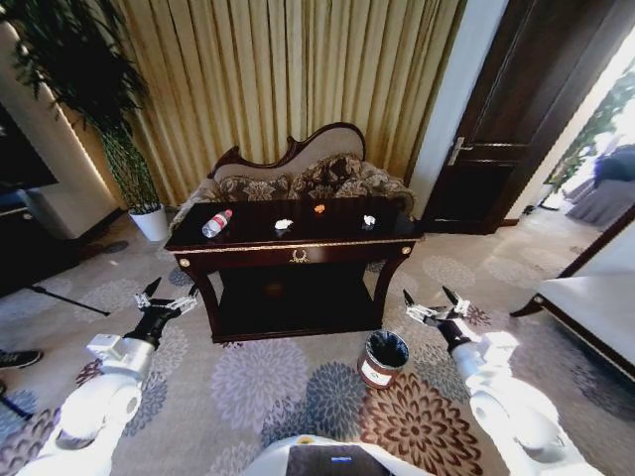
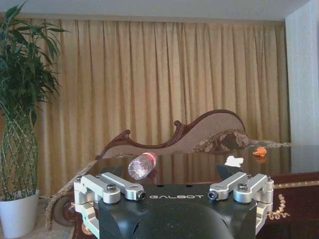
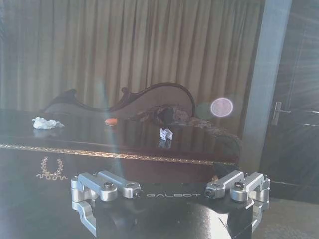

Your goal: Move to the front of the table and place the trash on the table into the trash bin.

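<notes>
Four bits of trash on top of the dark table (image 1: 298,254), spread in a row and well apart

- Bottle (image 1: 216,223) with a red cap: lying on its side near the table's left end
- White paper wad (image 1: 284,225): near the middle of the top
- Small orange scrap (image 1: 319,208): a bit farther back, toward the sofa (image 1: 327,174)
- Small white scrap (image 1: 369,220): near the right end

Trash bin (image 1: 383,358): round and dark, with a black bag inside and a white label, standing on the flowered carpet (image 1: 258,387), in front of the table's right leg and close to it

Left gripper (image 1: 165,299): held low in the air, before the table's left end, fingers spread wide, nothing between them

Right gripper (image 1: 436,303): held low in the air, off the table's right front corner, well above the bin's height and off to its right, fingers spread wide, nothing between them

Both grippers apart from the table and apart from every bit of trash

Behind the sofa: long gold curtains (image 1: 288,69)
Left of the sofa: tall green plant in a white pot (image 1: 151,222)
Right of the sofa: dark door (image 1: 526,109)
</notes>
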Available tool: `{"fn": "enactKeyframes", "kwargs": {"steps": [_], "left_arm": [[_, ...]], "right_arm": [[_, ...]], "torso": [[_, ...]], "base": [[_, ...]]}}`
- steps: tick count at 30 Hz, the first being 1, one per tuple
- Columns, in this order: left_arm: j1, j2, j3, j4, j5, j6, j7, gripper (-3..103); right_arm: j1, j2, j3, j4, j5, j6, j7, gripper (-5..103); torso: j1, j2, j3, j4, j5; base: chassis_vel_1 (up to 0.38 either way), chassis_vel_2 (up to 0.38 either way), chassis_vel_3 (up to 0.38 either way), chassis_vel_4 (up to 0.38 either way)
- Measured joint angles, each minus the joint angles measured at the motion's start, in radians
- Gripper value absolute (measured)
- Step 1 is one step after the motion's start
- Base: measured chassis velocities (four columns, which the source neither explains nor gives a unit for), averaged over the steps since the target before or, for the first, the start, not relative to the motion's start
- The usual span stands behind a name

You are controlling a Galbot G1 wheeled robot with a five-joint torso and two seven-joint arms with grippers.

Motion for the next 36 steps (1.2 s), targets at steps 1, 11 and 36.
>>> {"fn": "enactKeyframes", "kwargs": {"steps": [1,11,36], "left_arm": [[0.001,-0.002,0.003,0.0,0.001,0.0,0.0,100],[0.005,-0.008,0.006,0.0,0.005,0.0,0.001,100],[0.032,-0.125,-0.065,-0.1,0.054,0.105,-0.047,100]], "right_arm": [[0.0,0.0,0.0,-0.002,0.0,0.0,0.0,100],[0.003,-0.001,-0.005,-0.003,-0.001,0.0,0.0,100],[0.424,-0.227,-0.111,-0.132,0.311,-0.182,0.0,100]], "torso": [[0.0,0.0,0.0,-0.0001,-0.0001],[0.0,0.0,0.0,0.0,0.0],[-0.001,0.0,0.0,-0.0003,0.0001]], "base": [[-0.169,0.187,0.136,-0.206],[-0.217,0.217,0.215,-0.219],[-0.09,0.084,0.085,-0.086]]}}
